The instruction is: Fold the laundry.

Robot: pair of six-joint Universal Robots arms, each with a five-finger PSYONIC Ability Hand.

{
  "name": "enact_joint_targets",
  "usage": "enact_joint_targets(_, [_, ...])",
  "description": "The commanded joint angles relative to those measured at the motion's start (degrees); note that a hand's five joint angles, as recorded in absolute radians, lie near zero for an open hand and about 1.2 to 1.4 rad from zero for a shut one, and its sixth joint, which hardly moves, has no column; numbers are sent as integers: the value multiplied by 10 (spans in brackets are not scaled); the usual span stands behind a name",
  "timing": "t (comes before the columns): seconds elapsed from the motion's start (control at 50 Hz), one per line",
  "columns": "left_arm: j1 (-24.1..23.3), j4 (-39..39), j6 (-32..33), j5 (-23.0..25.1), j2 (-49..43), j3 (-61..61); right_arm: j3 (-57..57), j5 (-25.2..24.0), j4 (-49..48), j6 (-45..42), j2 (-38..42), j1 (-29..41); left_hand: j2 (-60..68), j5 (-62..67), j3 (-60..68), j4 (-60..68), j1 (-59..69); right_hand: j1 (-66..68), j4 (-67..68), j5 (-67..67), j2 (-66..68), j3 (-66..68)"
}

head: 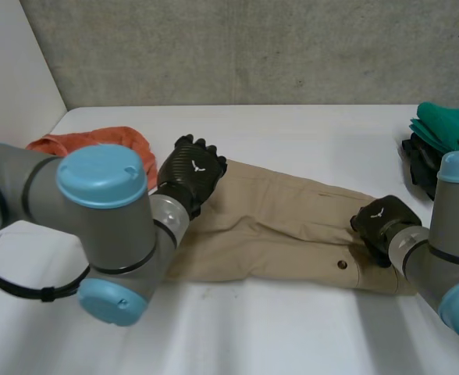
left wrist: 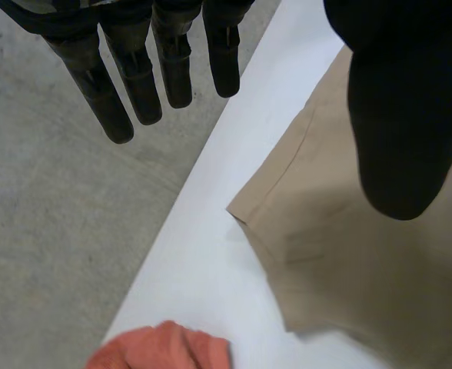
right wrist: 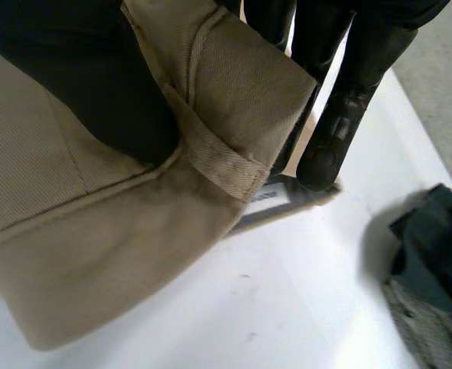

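Here, khaki trousers, pinched by right hand

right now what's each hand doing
Left hand: open, fingers straight, holding nothing.
Right hand: shut on the tan trousers, waistband pinched between thumb and fingers.

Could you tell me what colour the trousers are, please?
Khaki beige trousers, clearest in the head view.

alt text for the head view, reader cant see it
Khaki trousers lie across a white table, the robot's left hand over the leg end and its right hand gripping the waistband end. An orange cloth lies by the left hand, green clothes at the right edge.
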Motion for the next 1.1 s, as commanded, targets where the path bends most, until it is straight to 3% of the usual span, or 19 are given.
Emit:
enact_joint_targets(0.02, [12,-92,-132,3,96,-57,29,-42,3,5,-19,-5,-2,0,-6,-4,28,230,118,131,124,120])
enact_joint_targets(0.12, [22,-158,-196,10,141,-71,37,-43,1,5,-28,-5,-2,0,-6,-4,28,230,118,131,124,120])
enact_joint_targets(0.24, [34,-166,-214,14,133,-71,41,-43,-8,5,-35,-5,0,2,-4,-2,29,230,118,131,124,120])
enact_joint_targets(0.44, [55,-136,-213,27,-15,0,47,-43,-15,5,-50,-4,65,67,61,64,95,230,118,131,124,120])
enact_joint_targets(0.6, [59,-87,-204,82,-80,41,49,-43,-15,5,-50,-4,137,139,134,136,167,230,118,131,124,120])
enact_joint_targets(0.72, [58,-48,-179,83,-103,49,53,-43,-22,5,-50,-5,223,225,219,222,253,230,118,131,124,120])
enact_joint_targets(0.98, [57,-38,-127,83,-132,73,50,-43,-48,5,-50,-6,578,580,574,576,608,230,118,131,124,120])
enact_joint_targets(1.1, [58,-36,-119,83,-144,107,41,-43,-73,5,-50,-5,578,580,574,577,608,230,118,131,124,120])
